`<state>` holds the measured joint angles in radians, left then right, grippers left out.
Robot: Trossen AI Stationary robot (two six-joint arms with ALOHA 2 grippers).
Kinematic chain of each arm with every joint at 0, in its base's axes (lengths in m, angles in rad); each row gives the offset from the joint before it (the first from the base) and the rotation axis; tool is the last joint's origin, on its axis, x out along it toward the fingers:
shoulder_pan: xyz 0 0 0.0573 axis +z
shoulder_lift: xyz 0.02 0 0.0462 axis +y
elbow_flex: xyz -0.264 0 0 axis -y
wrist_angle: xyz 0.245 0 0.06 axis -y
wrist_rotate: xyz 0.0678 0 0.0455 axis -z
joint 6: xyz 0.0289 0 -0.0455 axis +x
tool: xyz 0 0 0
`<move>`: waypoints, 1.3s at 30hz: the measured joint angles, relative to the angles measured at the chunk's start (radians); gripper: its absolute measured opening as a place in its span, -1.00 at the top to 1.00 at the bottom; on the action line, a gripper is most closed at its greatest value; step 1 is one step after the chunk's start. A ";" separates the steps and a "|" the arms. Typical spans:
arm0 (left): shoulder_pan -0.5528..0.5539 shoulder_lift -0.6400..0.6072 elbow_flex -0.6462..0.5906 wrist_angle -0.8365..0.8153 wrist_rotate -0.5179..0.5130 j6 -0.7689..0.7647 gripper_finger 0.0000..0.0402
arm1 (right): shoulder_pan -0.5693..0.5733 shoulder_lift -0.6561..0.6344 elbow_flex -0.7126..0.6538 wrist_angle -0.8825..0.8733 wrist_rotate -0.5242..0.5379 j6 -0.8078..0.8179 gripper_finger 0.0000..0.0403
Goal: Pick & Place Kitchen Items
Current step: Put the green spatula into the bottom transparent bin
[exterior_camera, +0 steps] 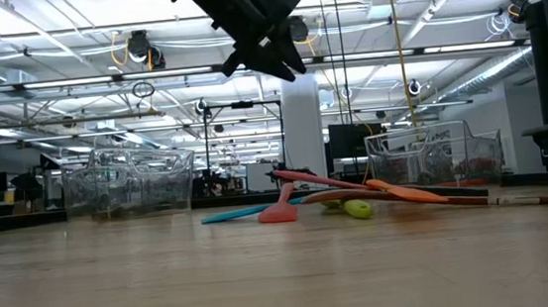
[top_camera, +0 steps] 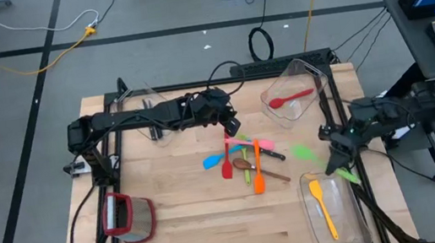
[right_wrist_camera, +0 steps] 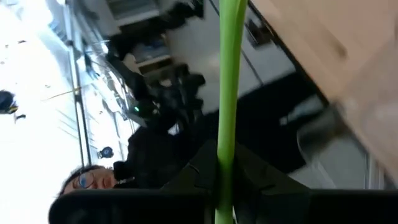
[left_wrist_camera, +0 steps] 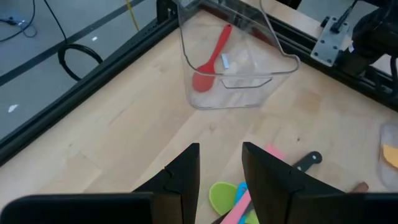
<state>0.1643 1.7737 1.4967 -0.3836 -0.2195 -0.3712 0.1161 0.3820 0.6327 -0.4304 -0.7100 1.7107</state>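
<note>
On the table (top_camera: 189,219) we see a utensil pile (top_camera: 245,162) mid-board, with a red spoon (top_camera: 291,97) in the far bin (top_camera: 313,74). Above the pile, the left gripper (top_camera: 232,125) hangs with fingers apart. The right gripper (top_camera: 340,155) clamps a green utensil (right_wrist_camera: 229,93) near the right edge.

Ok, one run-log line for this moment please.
right gripper: shut on green utensil, lifted near the yellow-spatula bin | left gripper: open, above utensil pile | red spoon: binned
</note>
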 joint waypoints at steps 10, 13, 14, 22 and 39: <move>0.019 -0.002 -0.039 -0.038 -0.010 -0.004 0.38 | 0.322 0.036 0.048 -0.017 0.250 0.252 0.94; 0.023 -0.002 -0.060 -0.033 -0.009 -0.015 0.38 | 0.400 0.089 0.068 -0.045 0.311 0.291 0.94; 0.023 -0.002 -0.070 -0.028 -0.009 -0.019 0.38 | 0.425 0.111 0.075 -0.055 0.323 0.302 0.94; 0.023 -0.002 -0.106 -0.026 0.018 -0.017 0.38 | 0.646 0.303 0.129 -0.064 0.457 0.378 0.94; 0.028 -0.002 -0.106 -0.007 0.047 0.003 0.38 | 0.959 0.615 0.167 -0.082 0.794 0.652 0.93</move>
<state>0.1921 1.7721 1.3911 -0.3908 -0.1722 -0.3679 1.0748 0.9970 0.7994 -0.5122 0.0838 2.3631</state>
